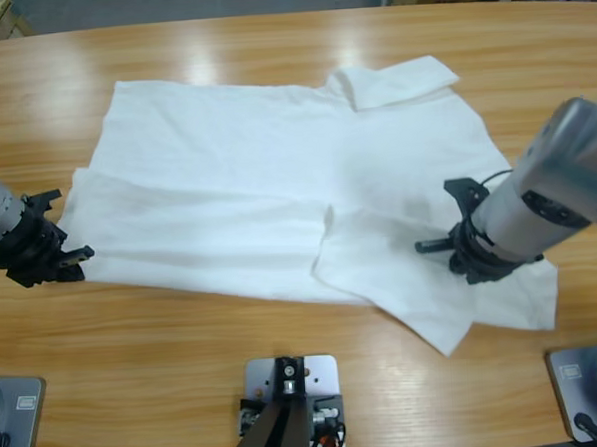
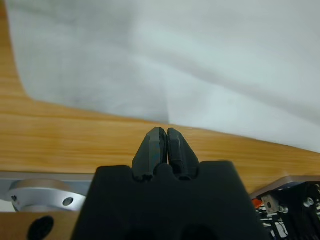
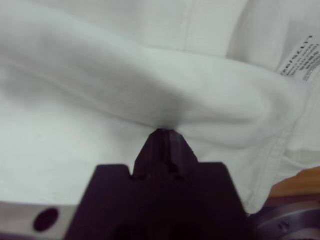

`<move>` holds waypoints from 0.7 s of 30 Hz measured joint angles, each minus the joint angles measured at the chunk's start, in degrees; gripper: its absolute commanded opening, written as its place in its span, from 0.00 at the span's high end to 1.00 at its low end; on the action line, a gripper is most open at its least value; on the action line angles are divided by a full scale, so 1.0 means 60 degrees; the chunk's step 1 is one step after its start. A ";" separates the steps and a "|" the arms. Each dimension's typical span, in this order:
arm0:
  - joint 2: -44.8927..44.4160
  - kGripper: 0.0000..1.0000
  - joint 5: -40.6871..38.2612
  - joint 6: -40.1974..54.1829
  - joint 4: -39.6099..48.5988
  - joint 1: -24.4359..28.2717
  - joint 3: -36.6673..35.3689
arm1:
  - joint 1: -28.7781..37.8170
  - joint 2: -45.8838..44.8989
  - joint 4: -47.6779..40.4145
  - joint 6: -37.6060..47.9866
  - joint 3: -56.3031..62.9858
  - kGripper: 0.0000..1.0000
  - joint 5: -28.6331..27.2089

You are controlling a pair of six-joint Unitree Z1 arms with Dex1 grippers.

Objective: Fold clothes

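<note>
On wooden table [image 1: 287, 384], soft white shirt [image 1: 276, 185], right gripper [image 3: 165, 134] fingers pinching cloth, left gripper [image 2: 162, 132] fingers together

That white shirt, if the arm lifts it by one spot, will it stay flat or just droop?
It would probably droop: the white shirt lies in soft folds, and a ridge of cloth bunches at the right gripper. It looks thin and light. It may also slide easily over the smooth wooden table.

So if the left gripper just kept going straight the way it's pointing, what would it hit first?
Probably the near edge of the white shirt. The left gripper, jaws shut, points across a strip of bare table toward it.
</note>
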 measured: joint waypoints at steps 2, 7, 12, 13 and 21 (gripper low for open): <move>-0.0223 1.00 0.0196 -0.0023 0.0006 -0.0017 -0.0001 | 0.0149 -0.0115 -0.0001 0.0139 0.0157 1.00 0.0010; -0.1438 1.00 0.0871 0.0516 -0.1718 -0.0020 0.0365 | 0.0213 -0.0147 -0.0074 0.0202 0.0227 1.00 0.0010; -0.1805 1.00 0.0335 0.1568 -0.4535 -0.0019 0.1694 | 0.0215 -0.0169 -0.0084 0.0202 0.0245 1.00 0.0010; -0.1779 1.00 0.0259 0.1687 -0.4833 -0.0019 0.1846 | 0.0215 -0.0173 -0.0091 0.0202 0.0247 1.00 0.0010; -0.1158 1.00 0.0235 0.1683 -0.5348 -0.0055 0.2211 | 0.0215 -0.0208 -0.0113 0.0202 0.0277 1.00 0.0011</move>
